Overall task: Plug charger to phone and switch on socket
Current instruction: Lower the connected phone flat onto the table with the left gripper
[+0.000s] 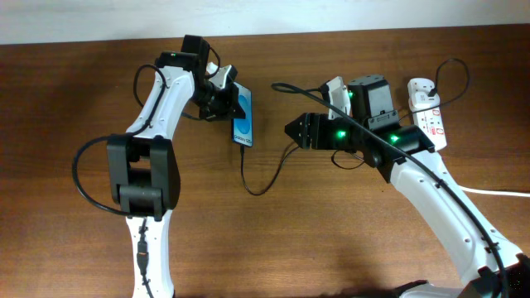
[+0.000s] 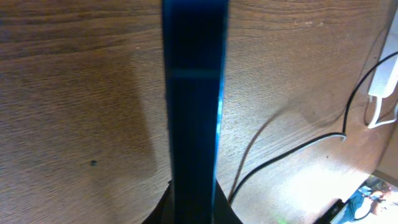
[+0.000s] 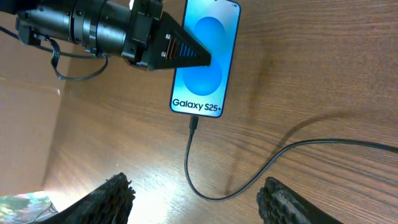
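Overhead, the left gripper (image 1: 224,103) is at the top of the brown table (image 1: 66,83), and its jaws are closed on the phone (image 1: 243,117), pinching it by one long side; from the left wrist, the phone looks like a thin dark blue strip going straight up the middle, with the dark fingers (image 2: 160,214) on each side of it at the bottom; I cannot tell if the phone rests on the wood or is lifted a little; from the right wrist, the phone screen is pale blue with darker blue ovals and the words "Galaxy S25+", and one black finger of the left gripper lies across its left side; the charger (image 1: 251,189) is a thin black cable; its small tip meets the bottom edge of the phone, then the cable runs down, bends in a loop on the table and goes off to the right; the right gripper (image 1: 291,130) is just to the right of the phone, not touching it, and its jaws are wide apart with nothing in them; the socket (image 1: 431,122) is white with red marks and lies far right near the top edge, behind the right arm, well apart from the phone; I cannot tell if its switch is on.
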`<state>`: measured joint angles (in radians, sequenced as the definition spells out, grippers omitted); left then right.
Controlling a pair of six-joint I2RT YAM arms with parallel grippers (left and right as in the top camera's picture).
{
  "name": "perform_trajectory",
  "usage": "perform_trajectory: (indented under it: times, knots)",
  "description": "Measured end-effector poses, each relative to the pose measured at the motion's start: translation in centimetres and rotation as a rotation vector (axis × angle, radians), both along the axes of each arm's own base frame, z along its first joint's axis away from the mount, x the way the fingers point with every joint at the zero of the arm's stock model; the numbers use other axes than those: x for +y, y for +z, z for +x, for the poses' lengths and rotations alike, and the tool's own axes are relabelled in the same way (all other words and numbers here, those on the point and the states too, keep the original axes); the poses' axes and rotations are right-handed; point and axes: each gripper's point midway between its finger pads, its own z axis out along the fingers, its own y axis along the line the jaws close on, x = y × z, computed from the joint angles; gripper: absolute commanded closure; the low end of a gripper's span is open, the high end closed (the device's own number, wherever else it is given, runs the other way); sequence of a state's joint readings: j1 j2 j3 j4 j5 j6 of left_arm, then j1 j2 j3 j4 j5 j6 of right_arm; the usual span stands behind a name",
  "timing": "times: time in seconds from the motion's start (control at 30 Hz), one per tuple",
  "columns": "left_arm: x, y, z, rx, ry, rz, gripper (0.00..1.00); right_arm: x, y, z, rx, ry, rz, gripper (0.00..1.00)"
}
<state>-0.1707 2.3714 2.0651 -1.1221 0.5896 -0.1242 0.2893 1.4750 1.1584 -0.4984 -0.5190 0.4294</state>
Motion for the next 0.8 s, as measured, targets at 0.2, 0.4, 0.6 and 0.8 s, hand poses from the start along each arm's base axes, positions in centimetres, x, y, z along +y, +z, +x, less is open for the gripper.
perform_trajectory:
  times: [0.2, 0.4, 0.6, 0.8]
  knots:
    - [0.4, -0.3, 0.2, -0.007, 0.004, 0.028, 1.00, -0.1, -0.2, -0.1, -0.002, 0.009, -0.014, 0.31]
    - [0.6, -0.4, 0.2, -0.009, 0.006, 0.043, 1.00, -0.2, -0.3, -0.2, 0.001, 0.007, -0.017, 0.31]
    - [1.2, -0.8, 0.2, -0.008, 0.012, 0.085, 1.00, -0.4, -0.5, -0.1, 0.004, -0.005, -0.032, 0.31]
    - [1.7, -1.1, 0.3, -0.013, 0.016, 0.118, 1.00, -0.4, -0.5, -0.1, 0.004, -0.005, -0.032, 0.31]
